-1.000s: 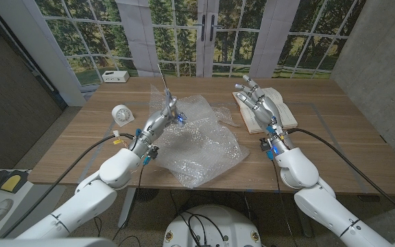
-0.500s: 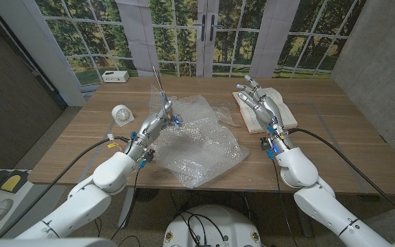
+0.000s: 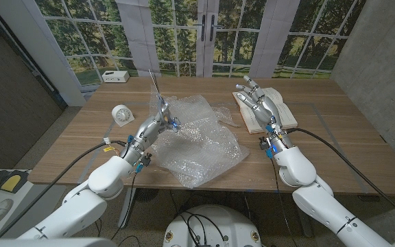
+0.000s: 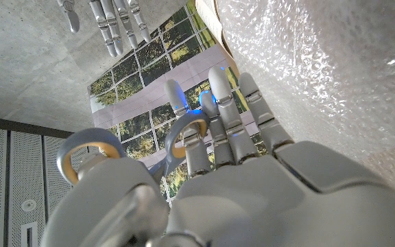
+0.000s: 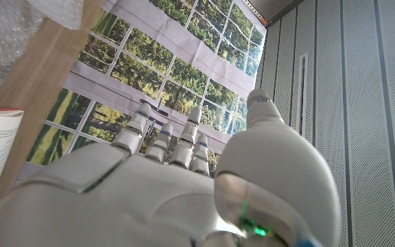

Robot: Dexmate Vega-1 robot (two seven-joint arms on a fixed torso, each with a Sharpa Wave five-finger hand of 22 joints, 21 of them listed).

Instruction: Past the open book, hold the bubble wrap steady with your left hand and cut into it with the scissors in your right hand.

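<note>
Bubble wrap (image 3: pixel 201 140) lay crumpled across the middle of the wooden table (image 3: pixel 81 144), with the open book (image 3: pixel 265 110) just beside it toward the robot's right. Above the wrap's left edge the left hand (image 3: pixel 158 120) held the scissors (image 3: pixel 155 86), fingers through the grey loops and blades pointing up and away. The right hand (image 3: pixel 259 103) hung over the book, fingers apart and holding nothing.

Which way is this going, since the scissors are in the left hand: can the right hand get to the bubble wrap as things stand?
Probably yes. The right hand hangs open over the open book, holding nothing, and the bubble wrap lies just beside the book with bare table between them. The left hand holds the scissors at the wrap's far side.
</note>
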